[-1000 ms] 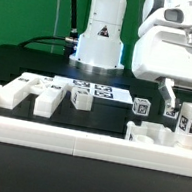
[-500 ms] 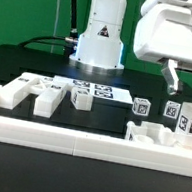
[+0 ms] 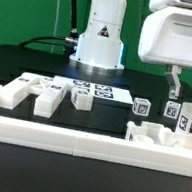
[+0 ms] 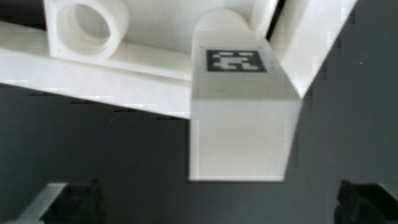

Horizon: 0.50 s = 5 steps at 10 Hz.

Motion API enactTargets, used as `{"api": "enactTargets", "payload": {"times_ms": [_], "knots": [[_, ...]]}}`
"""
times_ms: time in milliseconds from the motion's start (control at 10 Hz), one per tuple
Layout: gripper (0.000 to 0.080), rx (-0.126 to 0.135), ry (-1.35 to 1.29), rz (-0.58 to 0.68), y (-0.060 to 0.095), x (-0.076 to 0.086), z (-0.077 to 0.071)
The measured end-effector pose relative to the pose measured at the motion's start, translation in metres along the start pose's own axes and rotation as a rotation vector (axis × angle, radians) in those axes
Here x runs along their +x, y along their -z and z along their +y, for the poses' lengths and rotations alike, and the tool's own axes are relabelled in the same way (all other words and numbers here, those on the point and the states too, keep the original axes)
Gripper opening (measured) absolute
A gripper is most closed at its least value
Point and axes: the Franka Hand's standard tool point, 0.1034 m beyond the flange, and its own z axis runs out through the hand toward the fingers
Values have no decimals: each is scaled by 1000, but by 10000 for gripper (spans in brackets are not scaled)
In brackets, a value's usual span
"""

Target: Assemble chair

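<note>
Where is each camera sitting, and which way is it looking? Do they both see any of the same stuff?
Exterior view: sits low, outside the low white wall, looking across the black table at the arm's base; the open gripper hangs at the exterior view's right.
Wrist view: rides on the wrist, looking down past two dark fingertips onto a long white chair part with a tag.
Shared: the black table, and probably that part, among the tagged chair parts below the gripper.
</note>
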Motion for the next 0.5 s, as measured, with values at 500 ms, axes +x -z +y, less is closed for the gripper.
{"api": "enactTargets", "payload": {"times_ms": [500], "knots": [[649, 33, 4, -186, -12, -4, -4]]}}
